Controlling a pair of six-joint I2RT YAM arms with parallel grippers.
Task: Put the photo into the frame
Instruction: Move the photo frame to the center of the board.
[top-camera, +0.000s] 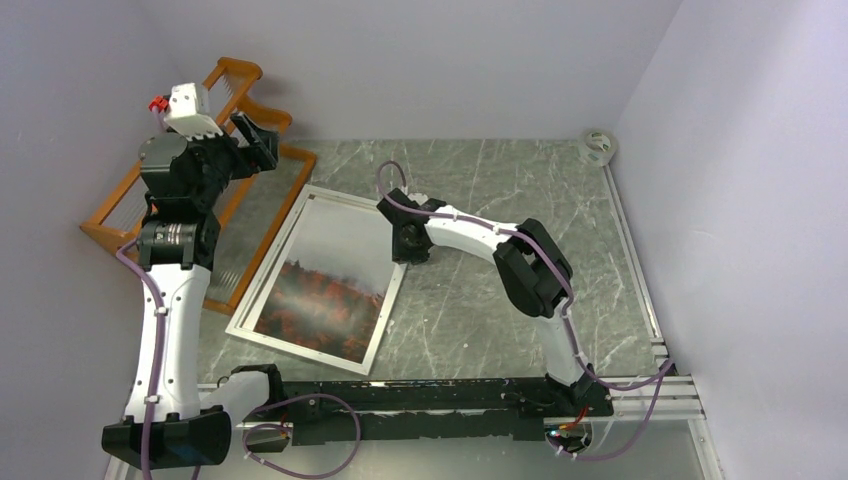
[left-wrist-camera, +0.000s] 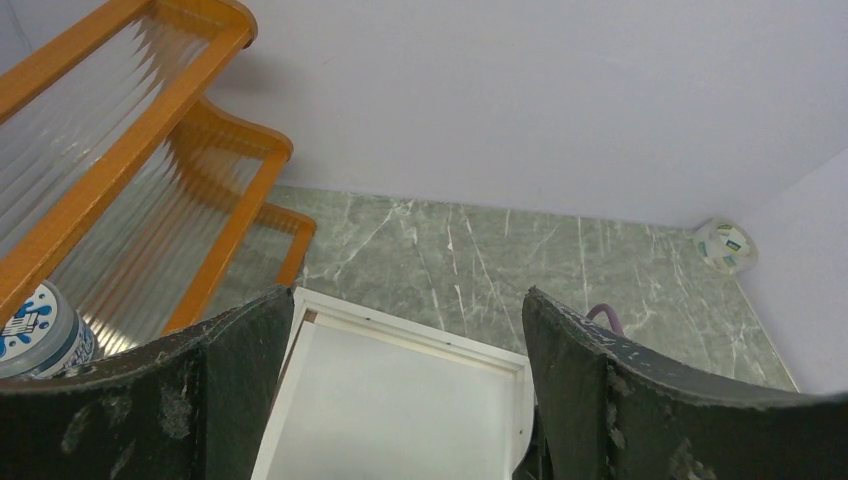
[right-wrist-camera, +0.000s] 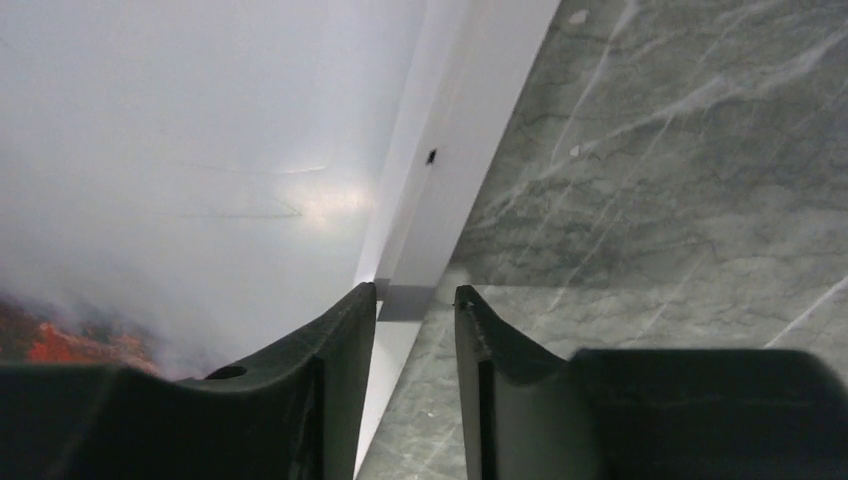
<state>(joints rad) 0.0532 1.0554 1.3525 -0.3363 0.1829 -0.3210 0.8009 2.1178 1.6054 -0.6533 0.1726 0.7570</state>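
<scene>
Photo (top-camera: 325, 290) lies inside frame (top-camera: 298, 348), flat on table (top-camera: 480, 300) at 9 o'clock of ctr; task looks nearly done, maybe final seating left. R gripper (right-wrist-camera: 415, 292), jaws narrowed, straddles frame's 3 o'clock rim; grip can't be confirmed. L gripper (left-wrist-camera: 405, 298) hangs wide open at 10 o'clock by orange rack (top-camera: 120, 215).

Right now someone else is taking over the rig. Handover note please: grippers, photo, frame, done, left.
Left gripper: open and empty, raised at the far left by the orange rack.
Right gripper: down at the right rim of the frame, jaws partly closed astride it. Can't tell whether they pinch it.
The photo: face up inside the frame's rim. The frame lies flat on the table.
Done: the photo appears to be in the frame.
Left: confirm it sits flush all round, which these views don't settle, then clear the right gripper.
</scene>
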